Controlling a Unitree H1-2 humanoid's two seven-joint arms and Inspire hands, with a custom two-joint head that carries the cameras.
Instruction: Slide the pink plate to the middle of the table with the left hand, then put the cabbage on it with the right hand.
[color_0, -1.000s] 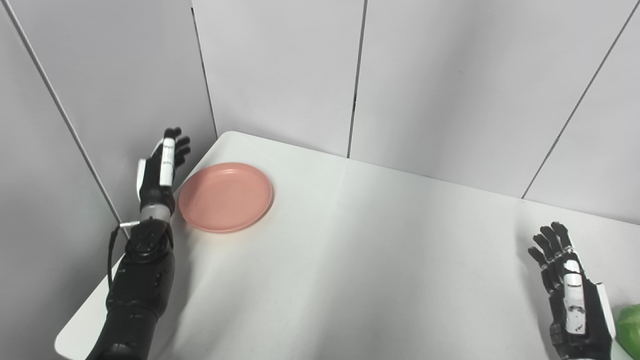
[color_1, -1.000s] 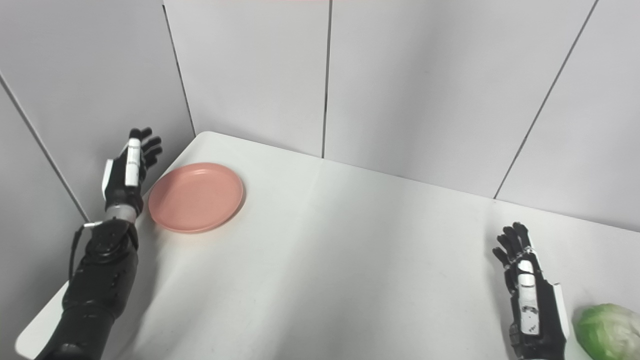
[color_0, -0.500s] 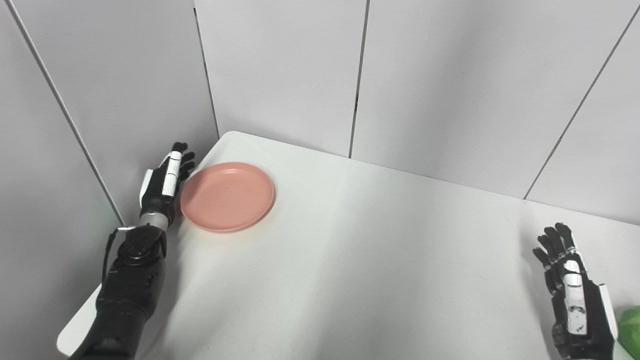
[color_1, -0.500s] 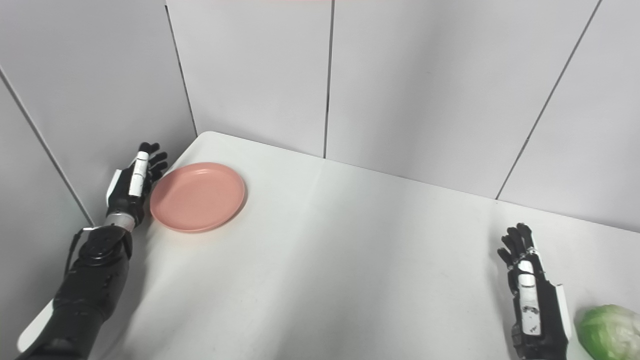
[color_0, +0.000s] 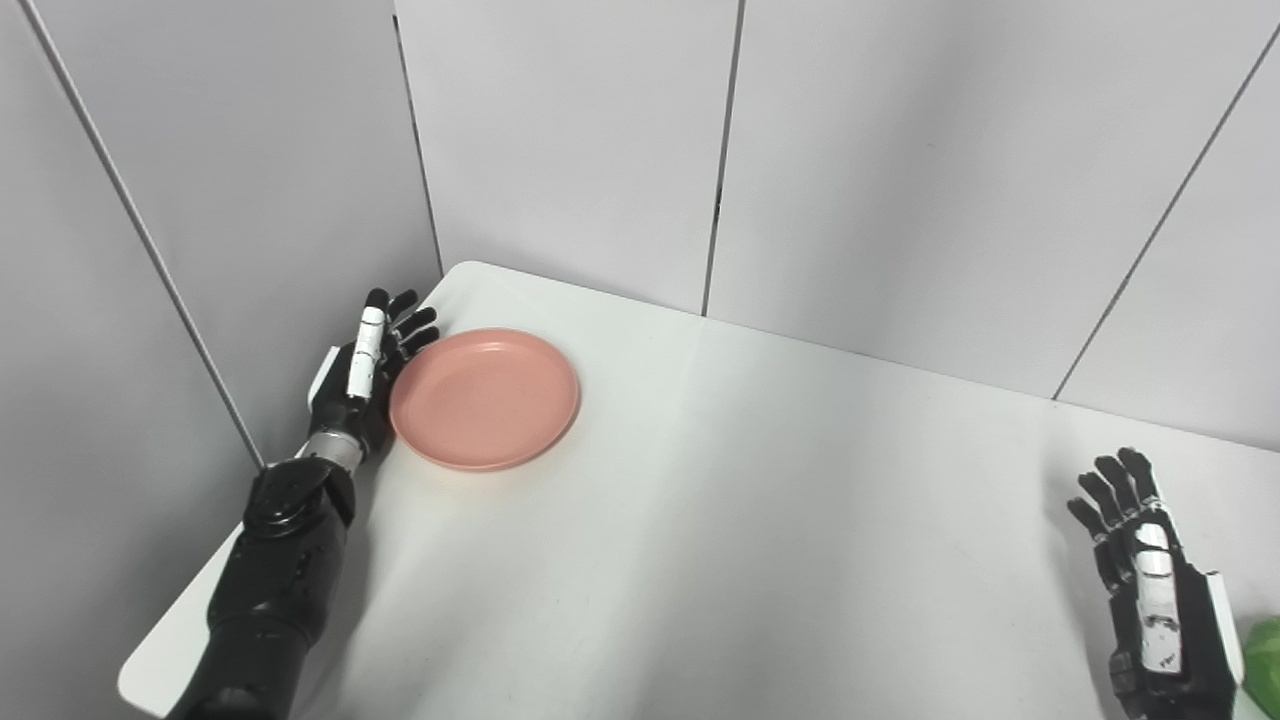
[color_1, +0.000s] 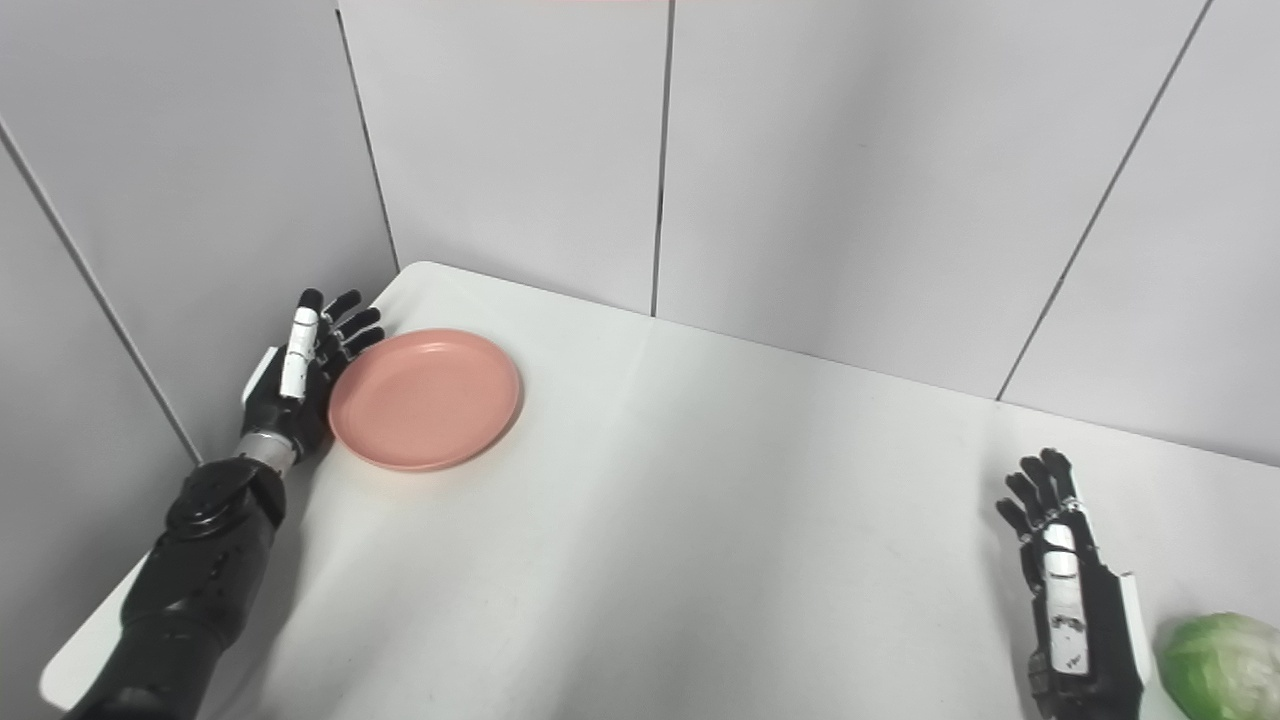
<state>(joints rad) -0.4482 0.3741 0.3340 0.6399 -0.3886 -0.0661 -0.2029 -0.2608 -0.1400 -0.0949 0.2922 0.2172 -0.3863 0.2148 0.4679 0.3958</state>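
Pink plate (color_0: 485, 398) lies near the far left corner of the white table (color_0: 760, 520), its left rim against the left hand (color_0: 362, 372), whose fingers are spread and hold nothing. The green cabbage (color_1: 1220, 665) sits at the near right edge, just right of the right hand (color_1: 1070, 605), which rests with fingers apart and empty.
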